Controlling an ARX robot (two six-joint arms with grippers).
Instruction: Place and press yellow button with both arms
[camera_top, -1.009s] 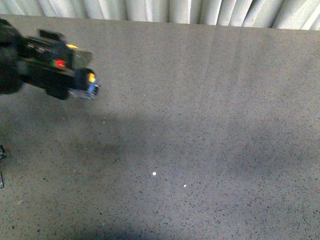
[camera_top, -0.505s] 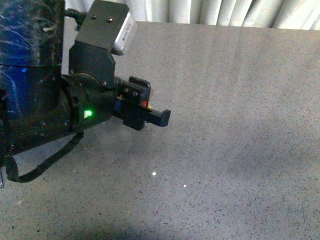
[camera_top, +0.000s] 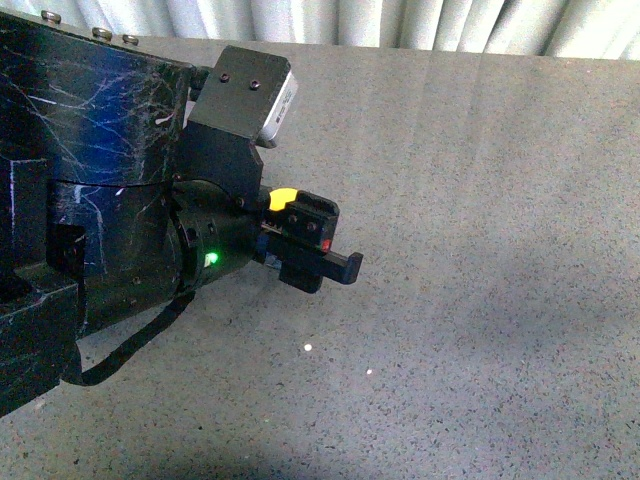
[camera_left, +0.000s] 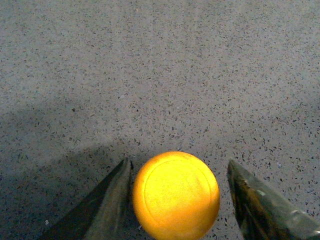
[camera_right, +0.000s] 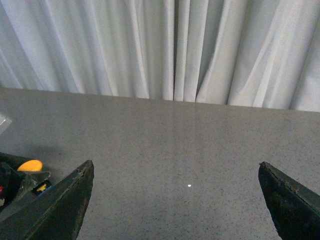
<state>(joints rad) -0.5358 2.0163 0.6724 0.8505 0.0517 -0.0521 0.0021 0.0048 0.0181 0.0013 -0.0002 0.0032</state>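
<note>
Currently left hand (camera_left: 179, 164) is open around yellow button (camera_left: 176, 195); right hand (camera_right: 176, 166) spread wide, empty. Likely light, rigid: hold base, not dome.

place: lab test bench | speckled grey tabletop (camera_top: 480, 200) | white curtain (camera_right: 175, 50)

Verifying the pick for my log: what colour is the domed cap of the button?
Plain orange-yellow; the yellow button shows best in the left wrist view.
</note>
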